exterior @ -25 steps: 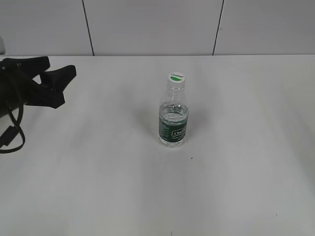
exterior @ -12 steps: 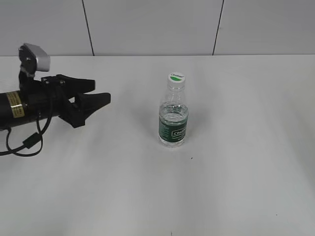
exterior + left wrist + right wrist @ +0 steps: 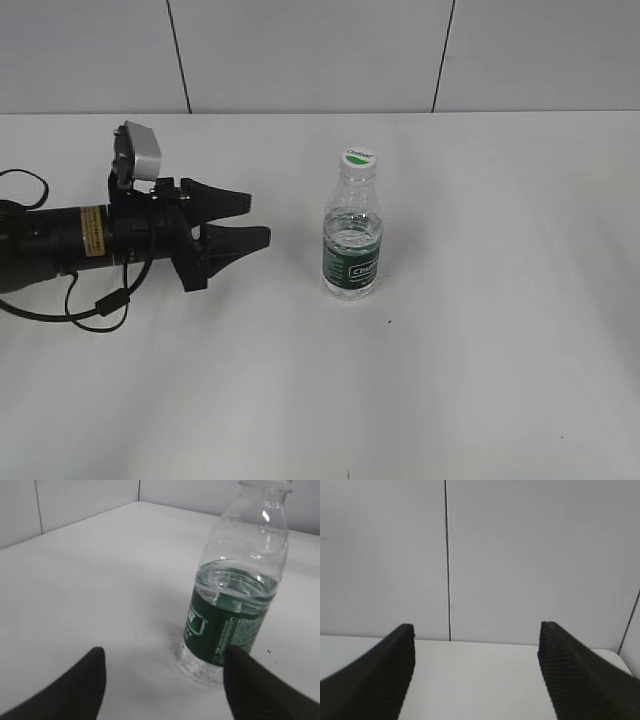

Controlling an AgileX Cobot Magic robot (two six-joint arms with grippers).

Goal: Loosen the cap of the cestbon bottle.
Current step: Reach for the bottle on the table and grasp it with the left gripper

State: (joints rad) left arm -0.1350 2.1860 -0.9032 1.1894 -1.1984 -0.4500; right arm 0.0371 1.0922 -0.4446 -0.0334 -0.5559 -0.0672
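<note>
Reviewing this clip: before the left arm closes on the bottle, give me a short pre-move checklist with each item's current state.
1. Bottle upright on the table: ok.
2. Cap seated on the neck: ok; how tight it is, cannot tell.
3. Left gripper open wide enough for the bottle: ok, jaws spread in the left wrist view.
4. Left gripper lined up with the bottle: not ok, bottle sits toward the right finger, and nothing touches it.
5. Right gripper open: ok.
6. Right gripper near the cap: not ok, its camera shows only wall and table.
</note>
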